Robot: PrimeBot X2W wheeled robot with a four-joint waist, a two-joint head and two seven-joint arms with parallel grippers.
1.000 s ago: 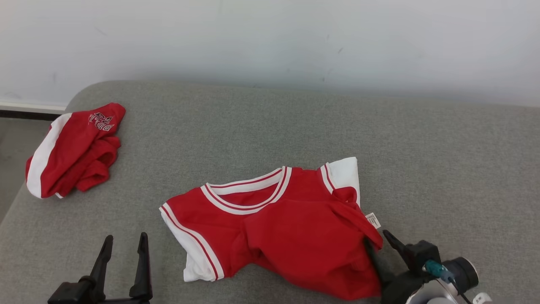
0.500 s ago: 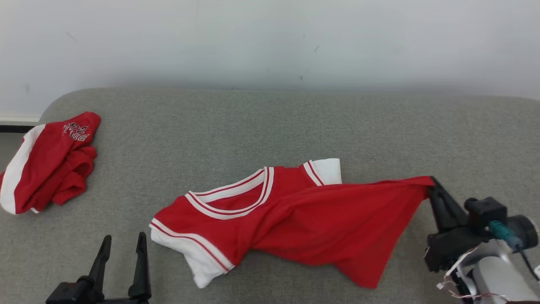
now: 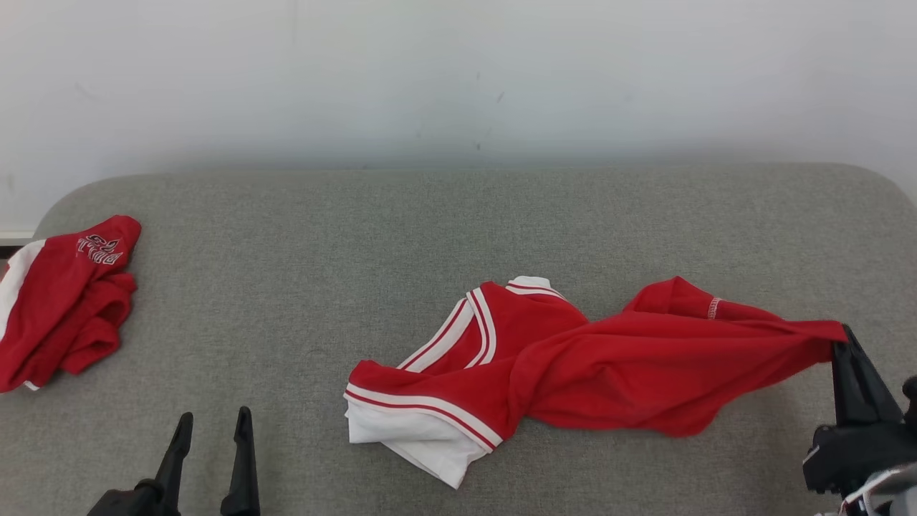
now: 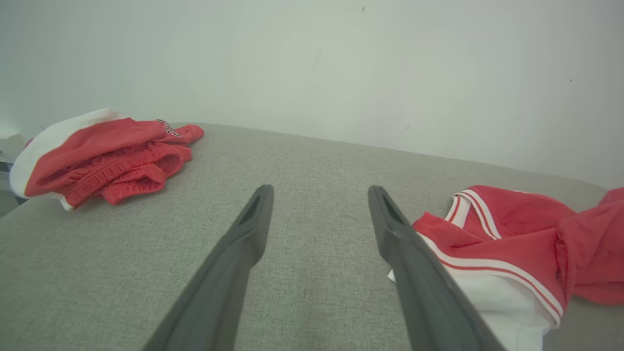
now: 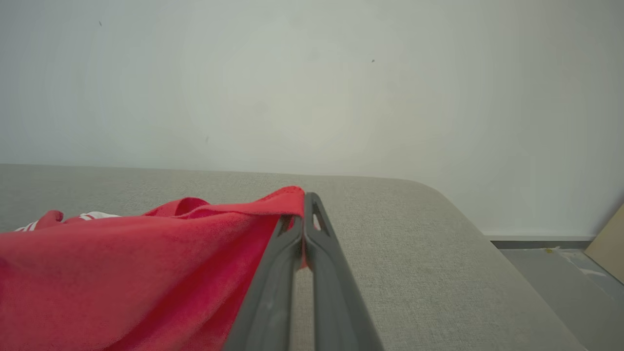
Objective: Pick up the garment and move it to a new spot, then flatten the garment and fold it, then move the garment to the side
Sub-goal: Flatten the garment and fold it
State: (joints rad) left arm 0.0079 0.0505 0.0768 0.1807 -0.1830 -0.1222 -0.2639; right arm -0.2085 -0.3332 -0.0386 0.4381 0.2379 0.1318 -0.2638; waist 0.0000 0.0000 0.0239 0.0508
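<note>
A padded surface [image 3: 301, 236] of coarse grey weave has rounded corners. A smooth red jersey [image 3: 609, 373] with white-striped trim lies near its front edge, drawn into a long twisted band toward the right edge. The right end effector [image 3: 842, 337] pinches its hem. A second ago the jersey lay bunched. The left end effector [image 3: 213, 426] stands spread.

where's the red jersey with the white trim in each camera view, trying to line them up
Head view: red jersey lies centre to right on the grey cushion, its right end pinched in the right claw.
Left wrist view: at the right edge, beside the open left claw.
Right wrist view: lower left, running up into the shut claw.
Shared landmark: the white wall behind the cushion.
</note>
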